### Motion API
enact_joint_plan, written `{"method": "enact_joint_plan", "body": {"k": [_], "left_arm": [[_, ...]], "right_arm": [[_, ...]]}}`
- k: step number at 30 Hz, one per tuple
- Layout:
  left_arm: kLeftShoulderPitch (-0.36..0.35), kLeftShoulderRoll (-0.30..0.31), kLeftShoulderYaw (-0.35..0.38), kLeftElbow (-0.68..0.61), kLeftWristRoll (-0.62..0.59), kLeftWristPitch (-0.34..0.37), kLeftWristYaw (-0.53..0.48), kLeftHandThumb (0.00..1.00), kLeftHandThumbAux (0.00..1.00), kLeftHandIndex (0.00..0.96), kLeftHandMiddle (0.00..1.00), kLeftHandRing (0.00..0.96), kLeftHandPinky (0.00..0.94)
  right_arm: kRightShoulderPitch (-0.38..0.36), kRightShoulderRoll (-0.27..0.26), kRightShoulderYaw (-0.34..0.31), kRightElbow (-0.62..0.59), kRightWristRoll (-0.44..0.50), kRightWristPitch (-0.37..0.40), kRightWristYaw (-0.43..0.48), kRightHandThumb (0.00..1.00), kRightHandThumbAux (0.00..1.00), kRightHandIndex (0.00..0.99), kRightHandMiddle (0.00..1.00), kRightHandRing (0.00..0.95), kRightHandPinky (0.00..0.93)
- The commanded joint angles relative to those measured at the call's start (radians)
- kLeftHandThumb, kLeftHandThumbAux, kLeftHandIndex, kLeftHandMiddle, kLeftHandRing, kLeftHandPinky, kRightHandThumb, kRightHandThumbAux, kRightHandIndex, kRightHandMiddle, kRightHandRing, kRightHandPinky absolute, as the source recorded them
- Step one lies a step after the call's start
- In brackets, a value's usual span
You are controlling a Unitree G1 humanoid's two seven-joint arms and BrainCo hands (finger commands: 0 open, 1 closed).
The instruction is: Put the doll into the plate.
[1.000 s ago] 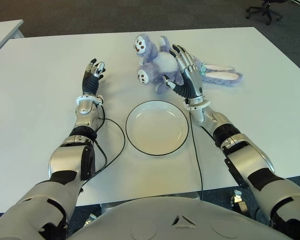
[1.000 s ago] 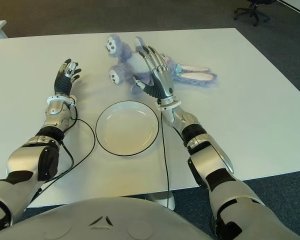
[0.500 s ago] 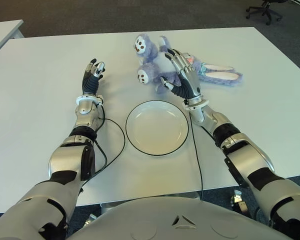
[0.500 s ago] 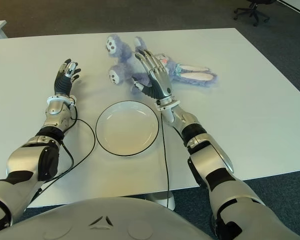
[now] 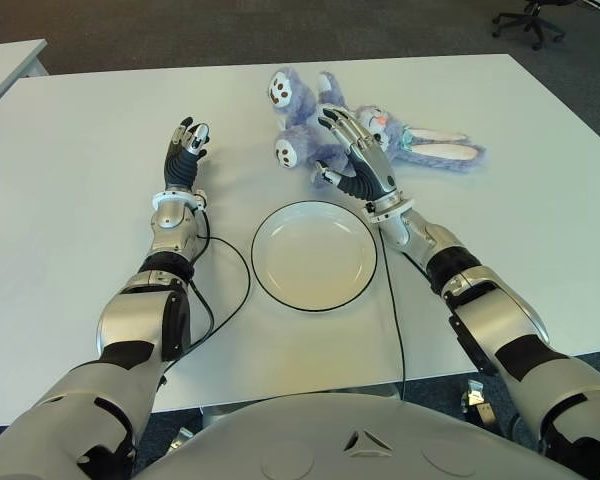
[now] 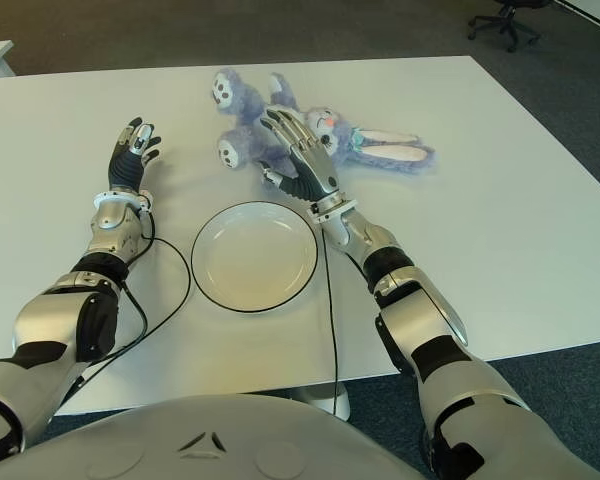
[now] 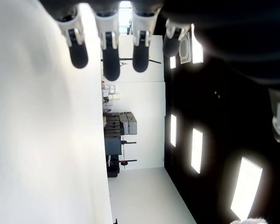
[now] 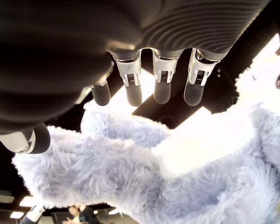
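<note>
One purple doll (image 5: 325, 125) lies at upper centre of the white surface (image 5: 70, 180), just beyond the empty plate (image 5: 314, 256). The right hand (image 5: 355, 155) hovers over it, fingers spread, gripping nothing. The left hand (image 5: 187, 150), fingers relaxed, shows left of the doll.

The setting is an office-type room or robotics lab. A large white table (image 5: 70, 180) stands on dark grey carpet (image 5: 180, 25). A black wheeled office chair (image 5: 532, 18) stands at the far right. The corner of a second white table (image 5: 5, 65) shows at the far left.
</note>
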Motion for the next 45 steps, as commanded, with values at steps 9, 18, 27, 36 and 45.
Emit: {"method": "enact_joint_plan", "body": {"k": [9,18,27,36,45], "left_arm": [[0.073,-0.053,0.008,0.044,-0.008,0.04,-0.001,0.0,0.379,0.0,0.14,0.147,0.078],[0.075,-0.056,0.005,0.042,-0.003,0.041,0.007,0.0,0.393,0.004,0.132,0.142,0.113],[0.075,-0.059,0.003,0.04,0.0,0.044,0.016,0.0,0.397,0.002,0.125,0.138,0.114],[0.078,-0.063,-0.001,0.037,0.006,0.043,0.025,0.0,0.392,0.007,0.126,0.139,0.117],[0.081,-0.066,-0.006,0.033,0.011,0.038,0.034,0.0,0.383,0.012,0.135,0.147,0.132]], "right_arm": [[0.317,0.113,0.116,0.205,-0.043,-0.012,0.055,0.518,0.303,0.0,0.0,0.0,0.009],[0.32,0.118,0.121,0.208,-0.047,-0.022,0.05,0.51,0.311,0.0,0.0,0.0,0.017],[0.321,0.119,0.127,0.208,-0.057,-0.039,0.02,0.505,0.309,0.0,0.0,0.0,0.022],[0.321,0.125,0.137,0.201,-0.069,-0.044,-0.015,0.488,0.31,0.0,0.0,0.0,0.009],[0.321,0.133,0.15,0.196,-0.077,-0.058,-0.033,0.478,0.31,0.0,0.0,0.0,0.0]]}}
